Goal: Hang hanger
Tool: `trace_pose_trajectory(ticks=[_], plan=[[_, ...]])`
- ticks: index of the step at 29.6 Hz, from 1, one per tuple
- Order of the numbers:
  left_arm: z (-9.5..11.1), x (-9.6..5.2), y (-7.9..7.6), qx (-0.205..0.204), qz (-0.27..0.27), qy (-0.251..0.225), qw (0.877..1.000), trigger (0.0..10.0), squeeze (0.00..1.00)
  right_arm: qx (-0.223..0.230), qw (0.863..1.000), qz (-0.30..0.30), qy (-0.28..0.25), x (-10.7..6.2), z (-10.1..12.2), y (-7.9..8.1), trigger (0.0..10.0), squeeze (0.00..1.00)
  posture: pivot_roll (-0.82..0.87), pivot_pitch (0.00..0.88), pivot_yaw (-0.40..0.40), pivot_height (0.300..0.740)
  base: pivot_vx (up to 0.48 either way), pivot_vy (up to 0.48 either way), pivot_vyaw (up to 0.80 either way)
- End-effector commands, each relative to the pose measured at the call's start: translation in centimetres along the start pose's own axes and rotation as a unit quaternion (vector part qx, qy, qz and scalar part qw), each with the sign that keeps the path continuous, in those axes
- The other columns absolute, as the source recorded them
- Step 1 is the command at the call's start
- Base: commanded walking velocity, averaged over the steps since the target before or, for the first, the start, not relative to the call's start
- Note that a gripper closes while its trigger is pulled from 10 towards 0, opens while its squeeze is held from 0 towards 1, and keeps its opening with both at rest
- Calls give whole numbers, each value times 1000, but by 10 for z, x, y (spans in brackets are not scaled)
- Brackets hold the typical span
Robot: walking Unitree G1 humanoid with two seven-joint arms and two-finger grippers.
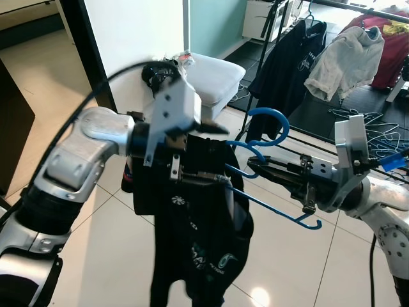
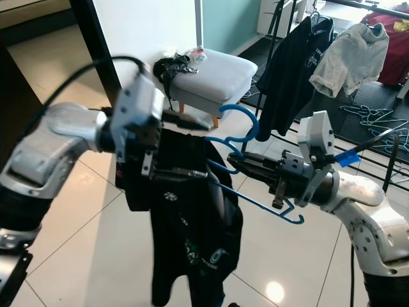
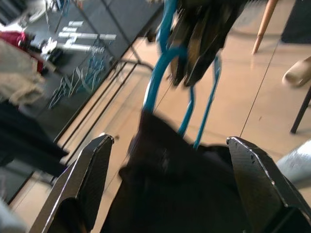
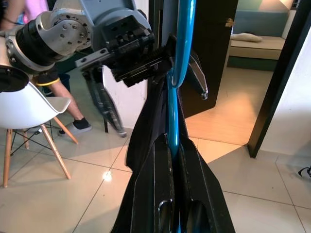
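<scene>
Right gripper [image 1: 252,167] clamps blue hanger [image 1: 268,137]; left gripper [image 3: 170,184] spread, seemingly blocked by black shirt [image 1: 192,243].

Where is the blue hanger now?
The hanger is mid-picture in the eye views, gripped by the right gripper, with the black shirt draped over it.

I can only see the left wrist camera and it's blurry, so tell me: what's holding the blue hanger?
Observer: The right gripper, shut on the blue hanger near its neck.
Operator: Is the black shirt all the way on?
Observer: No. The black shirt hangs from one side, and the hanger's other arm pokes out bare.
Operator: Is anyone nearby?
Observer: Yes, a person's legs show beside a white chair.
</scene>
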State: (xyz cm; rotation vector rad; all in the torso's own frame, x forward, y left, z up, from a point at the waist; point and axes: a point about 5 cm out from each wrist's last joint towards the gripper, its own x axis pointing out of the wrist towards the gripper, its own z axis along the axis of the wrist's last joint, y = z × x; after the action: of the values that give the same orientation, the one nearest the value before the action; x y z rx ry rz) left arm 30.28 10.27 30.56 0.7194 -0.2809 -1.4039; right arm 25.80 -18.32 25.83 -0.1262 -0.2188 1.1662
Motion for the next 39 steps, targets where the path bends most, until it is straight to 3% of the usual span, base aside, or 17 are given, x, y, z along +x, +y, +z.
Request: trace_pose_trajectory(ticks=[1,4,5,17,31,35,38,39], plan=[[-3,-4,1,8,-12,27,1000,10000,0,-15,1000,18,-12,4,7,5,10000,0,9,96,20,740,0,0,0],[-8,-5,2,2,-7,38,999,10000,0,-16,999,23,-14,6,8,7,10000,0,9,96,22,740,0,0,0],[-9,-5,4,-6,0,39,999,0,0,-16,999,28,-15,8,8,8,10000,0,9,96,22,740,0,0,0],[0,-14,7,-31,-16,-11,999,0,0,-14,999,31,-11,8,6,10,10000,0,7,108,23,740,0,0,0],[-4,-14,-2,-33,-55,-3,998,0,0,-21,999,30,-10,10,8,10,10000,0,6,112,23,740,0,0,0],[-4,-13,-2,-34,-54,-8,998,0,0,-27,1000,2,0,13,5,6,10000,0,1,114,24,740,0,0,0],[-5,-12,0,-34,-48,-11,998,0,0,7,1000,-6,-4,15,1,4,10000,0,1,114,24,740,0,0,0],[-5,-12,1,-34,-39,-16,999,0,0,7,1000,-20,-5,16,0,1,10000,1000,1,115,24,740,0,0,0]])
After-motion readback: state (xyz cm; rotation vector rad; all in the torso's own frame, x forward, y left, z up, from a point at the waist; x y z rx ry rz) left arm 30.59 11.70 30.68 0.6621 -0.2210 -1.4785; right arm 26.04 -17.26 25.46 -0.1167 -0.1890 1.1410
